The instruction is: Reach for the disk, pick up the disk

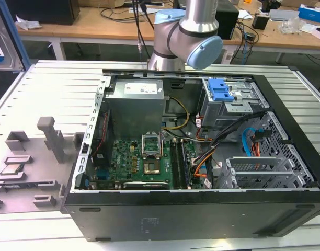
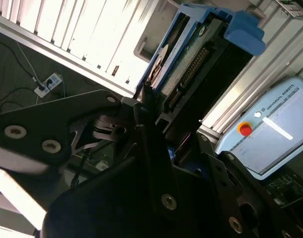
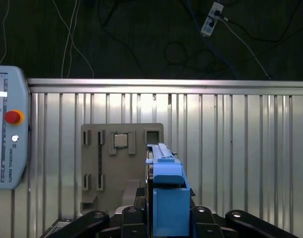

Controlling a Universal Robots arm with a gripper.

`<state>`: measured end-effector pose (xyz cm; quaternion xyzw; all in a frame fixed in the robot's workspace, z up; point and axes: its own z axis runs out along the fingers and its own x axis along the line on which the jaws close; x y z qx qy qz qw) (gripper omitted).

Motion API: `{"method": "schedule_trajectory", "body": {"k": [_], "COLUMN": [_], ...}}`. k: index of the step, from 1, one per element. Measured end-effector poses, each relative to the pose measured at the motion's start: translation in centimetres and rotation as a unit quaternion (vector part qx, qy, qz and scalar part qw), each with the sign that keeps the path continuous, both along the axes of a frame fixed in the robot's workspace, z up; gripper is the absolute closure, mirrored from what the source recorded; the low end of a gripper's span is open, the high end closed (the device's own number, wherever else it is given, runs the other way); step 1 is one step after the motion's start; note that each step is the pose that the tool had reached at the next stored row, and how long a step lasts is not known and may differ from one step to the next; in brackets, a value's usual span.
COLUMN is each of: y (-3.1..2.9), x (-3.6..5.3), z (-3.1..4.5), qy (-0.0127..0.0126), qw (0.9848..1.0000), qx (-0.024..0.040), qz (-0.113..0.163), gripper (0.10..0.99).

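One disk (image 3: 166,198), blue carrier frame, clamped edge-on between fingers (image 3: 207,219); ribbed surface (image 3: 240,148) and grey fixture (image 3: 94,163) beneath.

Below the tool (image 3: 167,214) a ribbed aluminium surface (image 3: 240,148) runs to its edge, where dark floor (image 3: 141,39) carries loose cables (image 3: 191,54) and a power strip (image 3: 212,17). In the exterior view, cluttered wooden workbenches (image 1: 97,26) stand beyond, evenly lit.

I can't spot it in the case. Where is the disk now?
The disk is held edge-on between the jaws in both wrist views, above the grey fixture plate that lies at the exterior view's left.
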<state>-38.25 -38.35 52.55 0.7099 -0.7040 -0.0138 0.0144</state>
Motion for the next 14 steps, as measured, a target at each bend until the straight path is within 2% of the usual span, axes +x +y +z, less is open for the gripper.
{"method": "schedule_trajectory", "body": {"k": [3,6,14], "y": [0.01,0.02,0.05], "x": [0.04,0.11,0.21], "z": [0.73,2.04,4.01], "qy": [0.0000,0.0002,0.0006], "qw": [1.0000,1.0000,1.0000], "qx": [0.0001,0.0001,0.0001], "qz": [0.000,0.000,0.000], "gripper": [0.722,0.722,0.722]}}
